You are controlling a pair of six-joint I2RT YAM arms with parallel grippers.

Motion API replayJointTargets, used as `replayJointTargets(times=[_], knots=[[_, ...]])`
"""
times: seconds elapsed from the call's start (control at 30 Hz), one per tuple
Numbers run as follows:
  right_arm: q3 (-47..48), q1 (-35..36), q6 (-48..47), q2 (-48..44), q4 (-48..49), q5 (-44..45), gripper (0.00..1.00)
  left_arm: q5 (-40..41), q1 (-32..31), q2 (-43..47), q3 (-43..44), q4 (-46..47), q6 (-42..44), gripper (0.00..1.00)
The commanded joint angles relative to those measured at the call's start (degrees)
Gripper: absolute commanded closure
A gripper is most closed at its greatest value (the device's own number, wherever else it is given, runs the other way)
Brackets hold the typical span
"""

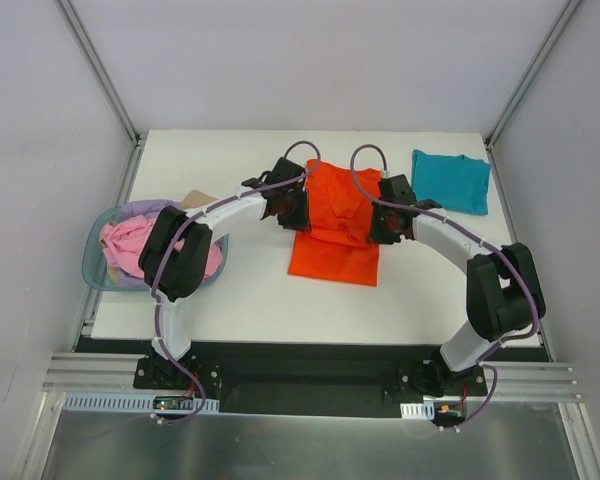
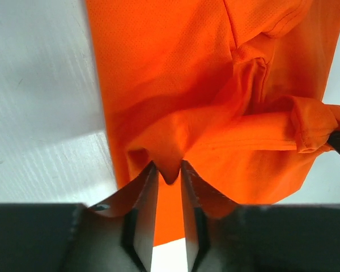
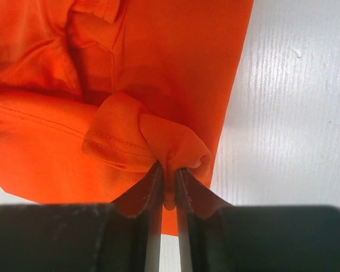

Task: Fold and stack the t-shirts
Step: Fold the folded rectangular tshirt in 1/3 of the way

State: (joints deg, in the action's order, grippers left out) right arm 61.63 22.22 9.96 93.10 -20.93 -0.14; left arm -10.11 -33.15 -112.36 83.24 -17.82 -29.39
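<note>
The orange-red t-shirt (image 1: 335,240) lies partly folded in the middle of the white table, its upper half bunched between both grippers. My left gripper (image 1: 292,208) sits at the shirt's left edge. In the left wrist view its jaws (image 2: 169,167) stand slightly apart, and a point of orange-red cloth (image 2: 175,85) dips loosely between the tips. My right gripper (image 1: 386,224) is at the shirt's right edge. In the right wrist view it (image 3: 169,170) is shut on a fold of the orange-red cloth (image 3: 158,56). A folded teal t-shirt (image 1: 451,181) lies flat at the back right.
A translucent blue basket (image 1: 92,262) stands at the table's left edge under the left arm. It holds a pink shirt (image 1: 130,245), a lavender one (image 1: 145,210) and a tan one (image 1: 195,198). White walls and metal frame posts close in the table.
</note>
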Motion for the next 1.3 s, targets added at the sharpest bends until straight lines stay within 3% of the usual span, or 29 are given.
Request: replayJointTargets(times=[0.0, 0.03, 0.07, 0.1, 0.17, 0.2, 0.23, 0.4, 0.67, 0.93, 1.1, 1.27], knots=[[2.9, -0.5, -0.2, 0.0, 0.9, 2.3, 0.77, -1.7, 0.4, -0.6, 2.6, 0.2, 0.2, 0.69], [3.2, -0.5, -0.4, 0.1, 0.6, 2.4, 0.6, -1.6, 0.4, -0.4, 2.6, 0.2, 0.3, 0.62], [3.7, -0.5, -0.5, 0.1, -0.2, 2.3, 0.51, -1.5, 0.4, 0.3, 2.5, 0.2, 0.4, 0.53], [4.5, -0.5, -0.5, 0.0, -0.8, 2.3, 0.44, -1.0, 0.4, 0.8, 2.5, 0.2, 0.5, 0.37], [5.2, -0.5, -1.3, -0.5, -2.3, 1.5, 0.28, 0.1, 0.4, 3.2, 1.8, 0.2, 0.6, 0.19], [5.1, -0.4, -1.5, -1.0, -2.6, 1.1, 0.22, 0.4, 0.4, 4.2, 1.4, 0.2, 0.6, 0.01], [4.7, -0.4, -1.5, -2.6, -2.7, 0.8, 0.01, 0.4, 0.4, 5.5, 0.9, 0.2, 0.6, 0.01], [0.3, -0.3, -1.3, -10.2, -1.8, 0.6, 0.03, 0.9, 0.3, 14.7, -4.5, 0.2, -0.4, 0.01], [-9.3, 3.4, -0.2, -19.1, 6.1, -13.6, 0.03, 1.2, -0.5, 30.7, -20.0, 1.5, -4.5, 0.01], [-4.2, 12.8, -3.1, -10.3, 3.4, -7.2, 0.03, 4.0, -2.7, 41.8, -34.9, 2.8, -10.4, 0.01], [-1.8, 13.1, -2.6, -4.1, 4.8, -3.9, 0.03, 3.7, -3.1, 44.2, -38.3, 2.9, -11.5, 0.01], [7.1, 12.5, -4.2, 4.2, 1.1, 3.0, 0.03, 4.2, -3.1, 46.0, -40.8, 3.1, -11.5, 0.01]])
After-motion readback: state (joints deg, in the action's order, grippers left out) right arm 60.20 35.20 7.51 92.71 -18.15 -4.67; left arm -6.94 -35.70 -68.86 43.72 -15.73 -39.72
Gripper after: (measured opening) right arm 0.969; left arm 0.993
